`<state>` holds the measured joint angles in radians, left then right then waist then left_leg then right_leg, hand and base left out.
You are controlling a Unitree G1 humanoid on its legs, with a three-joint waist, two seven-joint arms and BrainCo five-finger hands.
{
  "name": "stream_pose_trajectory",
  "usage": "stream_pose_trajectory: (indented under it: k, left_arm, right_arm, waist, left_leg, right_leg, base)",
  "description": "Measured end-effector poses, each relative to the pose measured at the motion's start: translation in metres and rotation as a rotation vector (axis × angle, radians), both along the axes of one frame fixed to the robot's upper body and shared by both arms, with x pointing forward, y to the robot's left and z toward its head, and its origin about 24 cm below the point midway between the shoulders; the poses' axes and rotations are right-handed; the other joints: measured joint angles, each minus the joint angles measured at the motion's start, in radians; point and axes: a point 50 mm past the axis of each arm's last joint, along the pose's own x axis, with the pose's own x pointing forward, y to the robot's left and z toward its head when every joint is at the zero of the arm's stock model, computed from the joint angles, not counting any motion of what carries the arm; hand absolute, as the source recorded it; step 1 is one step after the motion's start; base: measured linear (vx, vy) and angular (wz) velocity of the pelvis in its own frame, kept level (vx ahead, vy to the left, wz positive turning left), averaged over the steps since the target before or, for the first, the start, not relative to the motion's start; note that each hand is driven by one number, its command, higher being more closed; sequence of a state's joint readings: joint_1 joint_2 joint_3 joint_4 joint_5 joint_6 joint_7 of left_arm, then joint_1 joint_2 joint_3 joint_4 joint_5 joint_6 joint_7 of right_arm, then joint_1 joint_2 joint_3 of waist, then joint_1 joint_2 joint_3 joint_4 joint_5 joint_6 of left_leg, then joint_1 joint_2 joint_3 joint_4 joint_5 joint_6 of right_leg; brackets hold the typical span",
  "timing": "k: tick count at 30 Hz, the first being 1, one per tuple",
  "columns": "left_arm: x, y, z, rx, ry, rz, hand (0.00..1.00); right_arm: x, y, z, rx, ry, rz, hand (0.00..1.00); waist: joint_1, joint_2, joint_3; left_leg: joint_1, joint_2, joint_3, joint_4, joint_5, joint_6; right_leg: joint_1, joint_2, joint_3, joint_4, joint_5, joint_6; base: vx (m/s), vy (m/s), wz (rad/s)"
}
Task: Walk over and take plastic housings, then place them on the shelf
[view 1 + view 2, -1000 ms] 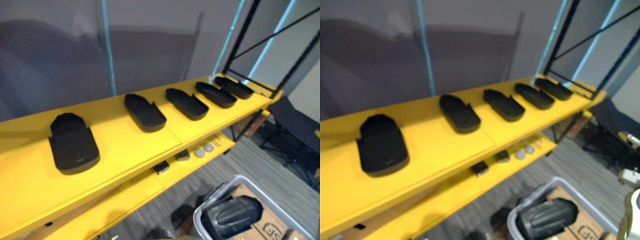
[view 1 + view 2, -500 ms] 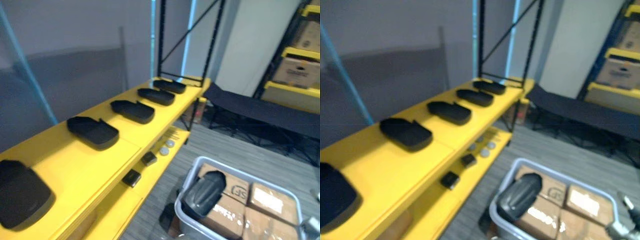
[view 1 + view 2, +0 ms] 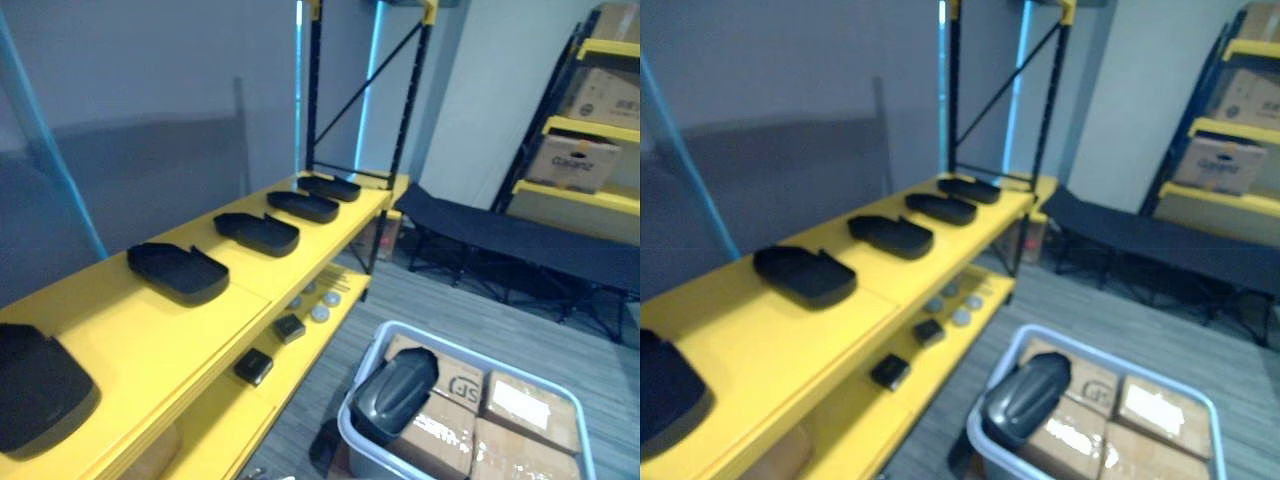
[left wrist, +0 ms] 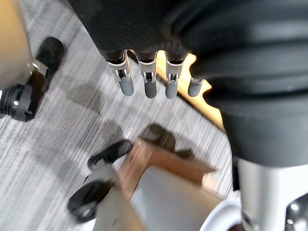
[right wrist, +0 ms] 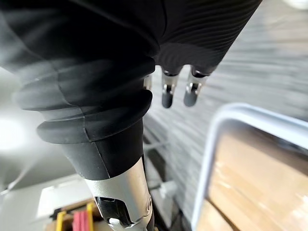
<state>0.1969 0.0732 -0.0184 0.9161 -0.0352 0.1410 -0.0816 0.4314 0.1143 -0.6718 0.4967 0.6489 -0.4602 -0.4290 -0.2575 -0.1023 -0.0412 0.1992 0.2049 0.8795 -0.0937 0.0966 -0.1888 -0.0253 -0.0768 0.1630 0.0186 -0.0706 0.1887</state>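
Along the top board of the yellow shelf [image 3: 230, 310], five black housings [image 3: 178, 272] lie in a row, well apart from one another and running from the near left corner away toward the black upright posts at the far end. All five lie hollow side up like shallow trays. On the lower board [image 3: 335, 300] sit two small black blocks [image 3: 253, 367] and, farther along, a few round grey discs [image 3: 320, 313]. On the grey carpet floor [image 3: 440, 300] to the right of the shelf stands a pale grey bin [image 3: 480, 345] packed with cardboard boxes [image 3: 520, 410]; a dark housing [image 3: 395, 393] lies on top of those boxes at the bin's near left side, rounded back up and tilted against the rim. Beyond the bin, a low black cot [image 3: 500, 235] stands by the pale wall, and a second yellow rack [image 3: 590, 125] at the far right carries more cardboard boxes. The left hand [image 4: 139, 24] hangs above the carpet with its fingers [image 4: 150, 84] straight, side by side and holding nothing. The right hand [image 5: 192, 43] hangs the same way, its fingers [image 5: 167, 94] straight and empty, above the floor just beside the bin's pale rim [image 5: 240, 115].
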Motion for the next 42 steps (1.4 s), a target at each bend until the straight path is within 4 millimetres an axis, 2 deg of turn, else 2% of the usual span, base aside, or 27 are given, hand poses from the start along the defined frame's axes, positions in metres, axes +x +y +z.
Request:
stream_pose_trajectory:
  k: [1,2,3,4,5,6,7,9,10,11,13,15,16,17,18,20,22,26,30,31,32,34,36,38,39,41,42]
  left_arm:
    - [-0.004,0.003,-0.001,0.015,0.013,-0.013,0.0]
    - [-0.006,0.008,-0.001,0.036,0.026,-0.025,0.0]
    - [-0.006,0.017,0.001,0.06,0.019,-0.022,0.0]
    - [0.004,0.034,0.005,0.105,-0.017,-0.004,0.0]
    - [0.004,0.031,0.004,0.094,-0.01,-0.005,0.0]
    - [0.004,0.016,0.001,0.053,-0.001,0.002,0.0]
    - [0.003,0.014,0.0,0.042,0.008,0.017,0.0]
    - [0.009,0.011,0.001,0.037,-0.015,-0.011,0.0]
    - [0.012,0.012,0.002,0.037,-0.032,-0.022,0.0]
    - [0.014,0.016,0.003,0.046,-0.044,-0.027,0.0]
    - [0.018,0.019,0.004,0.051,-0.053,-0.035,0.0]
    - [0.018,0.016,0.003,0.041,-0.049,-0.04,0.0]
    - [0.018,0.014,0.003,0.035,-0.052,-0.039,0.0]
    - [0.017,0.014,0.003,0.035,-0.051,-0.037,0.0]
    - [0.019,0.014,0.004,0.033,-0.059,-0.02,0.0]
    - [0.017,0.013,0.003,0.031,-0.056,0.003,0.0]
    - [0.02,0.011,0.003,0.018,-0.066,0.027,0.0]
    - [0.023,0.017,0.008,0.041,-0.131,0.025,0.0]
    - [0.034,0.017,0.012,0.075,-0.188,-0.074,0.0]
    - [0.041,0.015,0.015,0.086,-0.222,-0.122,0.0]
    - [0.047,0.008,0.017,0.076,-0.246,-0.151,0.0]
    - [0.054,-0.002,0.018,0.043,-0.266,-0.195,0.0]
    - [0.062,-0.011,0.023,0.022,-0.291,-0.197,0.0]
    - [0.065,-0.01,0.024,0.029,-0.29,-0.183,0.0]
    - [0.064,-0.003,0.024,0.054,-0.269,-0.138,0.0]
    - [0.068,0.009,0.025,0.103,-0.261,-0.116,0.0]
    - [0.066,0.013,0.025,0.112,-0.252,-0.108,0.0]
  right_arm:
    - [0.002,-0.002,0.0,-0.001,-0.013,-0.007,0.0]
    - [-0.002,-0.003,-0.001,-0.002,-0.017,-0.027,0.0]
    - [-0.01,0.004,-0.005,0.017,0.005,-0.036,0.0]
    - [-0.007,0.004,-0.009,0.028,0.007,0.0,0.0]
    - [-0.001,-0.001,-0.007,0.013,-0.01,0.019,0.0]
    - [0.006,-0.007,-0.003,-0.017,-0.039,0.034,0.0]
    - [0.009,-0.003,-0.006,-0.002,-0.055,0.027,0.0]
    - [-0.003,0.002,-0.01,0.023,-0.025,0.012,0.0]
    - [-0.005,0.0,-0.008,0.009,-0.03,-0.006,0.0]
    - [-0.004,-0.001,-0.007,0.001,-0.035,-0.013,0.0]
    - [0.007,-0.003,-0.007,-0.006,-0.059,0.005,0.0]
    - [0.015,-0.003,-0.007,-0.004,-0.079,0.014,0.0]
    - [0.025,-0.002,-0.008,0.008,-0.101,0.029,0.0]
    - [0.03,-0.002,-0.008,0.01,-0.114,0.037,0.0]
    - [0.04,-0.002,-0.007,0.006,-0.143,0.063,0.0]
    - [0.053,-0.006,-0.004,-0.006,-0.168,0.129,0.0]
    - [0.059,-0.006,-0.004,0.001,-0.183,0.153,0.0]
    - [0.067,-0.001,-0.007,0.04,-0.186,0.207,0.0]
    - [0.07,-0.002,-0.007,0.06,-0.168,0.241,0.0]
    - [0.076,-0.004,-0.001,0.039,-0.184,0.256,0.0]
    - [0.083,-0.007,0.007,0.004,-0.208,0.288,0.0]
    - [0.094,-0.004,0.017,-0.035,-0.236,0.35,0.0]
    - [0.096,0.0,0.025,-0.075,-0.241,0.41,0.0]
    - [0.1,0.002,0.032,-0.104,-0.258,0.467,0.0]
    - [0.105,0.005,0.04,-0.135,-0.288,0.515,0.0]
    - [0.101,0.004,0.044,-0.16,-0.293,0.534,0.0]
    - [0.102,0.003,0.046,-0.175,-0.299,0.539,0.0]
  waist:
    - [-0.002,0.038,0.001]
    - [-0.009,0.031,0.01]
    - [-0.016,-0.03,-0.009]
    - [0.021,-0.074,-0.003]
    - [0.027,-0.036,0.018]
    - [0.028,0.044,0.055]
    - [0.039,0.063,0.071]
    - [0.044,0.054,0.071]
    - [0.044,0.046,0.074]
    - [0.049,0.02,0.075]
    - [0.051,0.007,0.092]
    - [0.052,0.023,0.095]
    - [0.056,0.035,0.097]
    - [0.063,0.04,0.1]
    - [0.079,0.052,0.11]
    - [0.084,0.085,0.131]
    - [0.081,0.092,0.143]
    - [0.092,0.077,0.171]
    - [0.092,0.072,0.188]
    - [0.09,0.086,0.205]
    - [0.082,0.117,0.224]
    - [0.079,0.151,0.249]
    - [0.077,0.166,0.259]
    - [0.081,0.157,0.265]
    - [0.076,0.154,0.275]
    - [0.08,0.13,0.278]
    - [0.082,0.125,0.28]
  left_leg:
    - [-0.01,0.03,0.013,0.001,-0.003,0.003]
    - [-0.011,0.029,0.009,0.001,-0.041,-0.036]
    - [-0.009,-0.006,0.005,0.06,-0.037,-0.016]
    - [-0.049,0.026,-0.029,0.36,-0.141,0.082]
    - [-0.065,0.079,-0.054,0.465,-0.224,0.085]
    - [-0.057,0.159,-0.058,0.516,-0.325,0.053]
    - [-0.061,0.178,-0.052,0.51,-0.351,0.035]
    - [-0.061,0.159,-0.048,0.455,-0.34,0.019]
    - [-0.06,0.13,-0.046,0.409,-0.33,0.014]
    - [-0.059,0.085,-0.044,0.372,-0.314,0.017]
    - [-0.058,0.065,-0.047,0.359,-0.284,0.027]
    - [-0.047,0.058,-0.048,0.342,-0.273,0.025]
    - [-0.042,0.054,-0.086,0.351,-0.265,0.035]
    - [-0.044,0.051,-0.14,0.361,-0.265,0.035]
    - [-0.046,0.063,-0.252,0.383,-0.284,0.03]
    - [-0.043,0.087,-0.386,0.403,-0.346,0.015]
    - [-0.036,0.079,-0.406,0.397,-0.367,0.011]
    - [-0.036,0.042,-0.409,0.365,-0.382,0.023]
    - [-0.063,0.013,-0.437,0.391,-0.396,0.04]
    - [-0.067,0.016,-0.44,0.431,-0.417,0.044]
    - [-0.09,0.032,-0.46,0.492,-0.456,0.047]
    - [-0.095,0.055,-0.426,0.559,-0.499,0.06]
    - [-0.091,0.086,-0.367,0.624,-0.544,0.074]
    - [-0.076,0.101,-0.303,0.623,-0.55,0.088]
    - [-0.08,0.128,-0.246,0.617,-0.538,0.114]
    - [-0.081,0.142,-0.204,0.589,-0.509,0.123]
    - [-0.082,0.152,-0.183,0.574,-0.495,0.125]
  right_leg:
    - [-0.01,0.024,-0.024,0.077,0.01,-0.057]
    - [-0.01,0.016,-0.056,0.202,-0.008,-0.088]
    - [-0.001,-0.041,-0.053,0.201,-0.062,-0.121]
    - [-0.022,-0.11,-0.081,0.179,-0.035,-0.065]
    - [-0.019,-0.085,-0.092,0.162,-0.03,-0.073]
    - [0.024,-0.028,-0.094,0.078,-0.012,-0.085]
    - [0.048,-0.02,-0.084,0.04,-0.001,-0.073]
    - [0.05,-0.01,-0.081,0.044,0.035,-0.082]
    - [0.063,-0.014,-0.081,0.049,0.034,-0.089]
    - [0.083,-0.034,-0.082,0.035,0.02,-0.108]
    - [0.095,-0.049,-0.085,0.002,0.047,-0.069]
    - [0.095,-0.049,-0.084,0.011,0.048,-0.072]
    - [0.097,-0.041,-0.074,0.016,0.048,-0.072]
    - [0.096,-0.034,-0.066,0.017,0.048,-0.072]
    - [0.097,-0.009,-0.04,0.02,0.051,-0.075]
    - [0.098,0.027,-0.008,0.029,0.052,-0.076]
    - [0.094,0.027,0.003,0.035,0.052,-0.076]
    - [0.063,0.011,0.003,0.057,0.05,-0.075]
    - [0.03,-0.016,-0.002,0.111,0.016,-0.081]
    - [0.01,-0.024,0.003,0.156,0.008,-0.081]
    - [-0.013,-0.016,0.005,0.205,0.01,-0.079]
    - [-0.077,0.003,0.003,0.32,0.014,-0.081]
    - [-0.091,0.026,-0.02,0.32,0.069,-0.095]
    - [-0.088,0.037,-0.044,0.228,0.16,-0.106]
    - [-0.083,0.043,-0.094,0.205,0.194,-0.132]
    - [-0.097,0.044,-0.145,0.321,0.128,-0.129]
    - [-0.1,0.043,-0.159,0.358,0.113,-0.141]
  base:
    - [-0.11,0.064,0.09]
    - [0.08,0.147,0.29]
    - [0.18,0.069,-0.09]
    - [0.16,0.024,-0.46]
    - [0.05,0.058,-0.78]
    - [-0.02,0.187,-0.55]
    - [0.0,0.211,-0.38]
    - [0.01,0.088,0.0]
    - [0.07,0.034,0.13]
    - [0.08,0.0,0.1]
    - [0.11,-0.029,-0.04]
    - [0.19,0.003,-0.07]
    - [0.24,0.004,-0.18]
    - [0.29,-0.068,-0.51]
    - [0.23,-0.045,-0.63]
    - [0.14,0.038,-0.59]
    - [0.03,0.092,-0.23]
    - [-0.04,0.05,-0.07]
    - [-0.03,0.057,0.11]
    - [-0.03,0.09,-0.08]
    - [-0.05,0.099,-0.18]
    - [-0.12,0.1,-0.54]
    - [-0.17,0.113,-0.95]
    - [-0.22,0.102,-1.07]
    - [-0.23,0.101,-0.91]
    - [-0.2,0.074,-0.7]
    - [-0.15,0.037,-0.77]
